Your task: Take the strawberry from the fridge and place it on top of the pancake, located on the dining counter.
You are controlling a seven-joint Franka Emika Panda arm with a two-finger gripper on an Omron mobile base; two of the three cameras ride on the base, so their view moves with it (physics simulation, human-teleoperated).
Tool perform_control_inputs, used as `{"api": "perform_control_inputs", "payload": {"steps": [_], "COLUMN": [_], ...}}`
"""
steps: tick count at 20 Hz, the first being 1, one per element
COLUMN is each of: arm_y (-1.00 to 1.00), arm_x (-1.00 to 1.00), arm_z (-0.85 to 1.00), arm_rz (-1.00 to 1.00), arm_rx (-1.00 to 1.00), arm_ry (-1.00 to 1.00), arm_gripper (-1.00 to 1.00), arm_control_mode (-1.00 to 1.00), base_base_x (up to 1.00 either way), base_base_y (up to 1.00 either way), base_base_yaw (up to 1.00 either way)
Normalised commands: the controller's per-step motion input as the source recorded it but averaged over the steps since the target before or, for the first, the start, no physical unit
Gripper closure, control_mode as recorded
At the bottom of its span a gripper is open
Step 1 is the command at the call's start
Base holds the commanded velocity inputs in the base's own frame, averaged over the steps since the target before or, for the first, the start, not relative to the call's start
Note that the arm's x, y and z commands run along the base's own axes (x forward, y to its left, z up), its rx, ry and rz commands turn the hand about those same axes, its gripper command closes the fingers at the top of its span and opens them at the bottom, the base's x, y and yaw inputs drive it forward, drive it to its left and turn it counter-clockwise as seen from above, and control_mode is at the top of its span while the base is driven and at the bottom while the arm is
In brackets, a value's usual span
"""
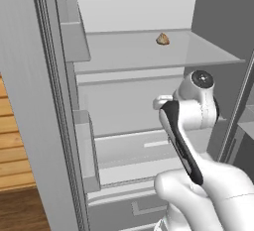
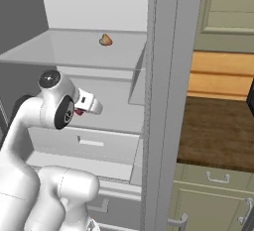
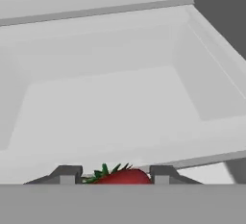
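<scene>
- Reaching into the open fridge (image 1: 149, 101), the white arm (image 1: 191, 121) rises in the left base view from the lower right of the frame, its wrist bent toward the pale middle shelves. On the shelf above the arm, toward the back of the fridge, sits a small tan-brown lumpy item (image 1: 162, 39), well apart from the arm. The fridge's open door, with its shelf bins, stands at the left edge, and a wooden plank wall shows beyond it.

- Seen in the right base view, the same arm comes up from the lower left, its wrist pointing into the fridge (image 2: 99, 76) below the shelf that carries the tan-brown item (image 2: 105, 39). A sliver of red, the strawberry (image 2: 79, 111), shows just under the hand, against the fridge interior. To the right of the fridge's door edge lies a dark-brown counter (image 2: 218, 131) on olive-green cabinets.

- Looking along the gripper (image 3: 116, 176) in the hand view, the two dark fingertips (image 3: 67, 174) close on either side of the strawberry (image 3: 124, 175), red with green leaves, which sits between them and touches both. The berry is gripped, held in front of a pale fridge compartment (image 3: 120, 103) with low walls.
</scene>
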Motion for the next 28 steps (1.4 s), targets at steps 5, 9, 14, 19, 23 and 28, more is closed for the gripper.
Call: {"api": "perform_control_inputs", "payload": {"steps": [5, 9, 14, 19, 23, 28], "arm_y": [0.04, 0.08, 0.01, -0.02, -0.04, 0.00], "arm_x": [-1.00, -1.00, -0.86, -0.44, -0.21, 0.05], "arm_z": [0.95, 0.95, 0.21, -0.41, -0.31, -0.09], "arm_rz": [0.02, 0.00, 0.05, 0.08, 0.11, 0.01], "arm_rx": [0.05, 0.01, -0.05, -0.06, 0.00, -0.01], "arm_ry": [0.12, 0.11, 0.08, -0.03, -0.13, -0.10], "arm_gripper": [1.00, 1.00, 1.00, 1.00, 1.00, 1.00], "arm_control_mode": [-1.00, -1.00, -1.00, -1.00, -1.00, -1.00], "base_base_x": [0.00, 0.00, 0.00, 0.00, 0.00, 0.00], "base_base_y": [0.00, 0.00, 0.00, 0.00, 0.00, 0.00], "base_base_yaw": [0.00, 0.00, 0.00, 0.00, 0.00, 0.00]}}
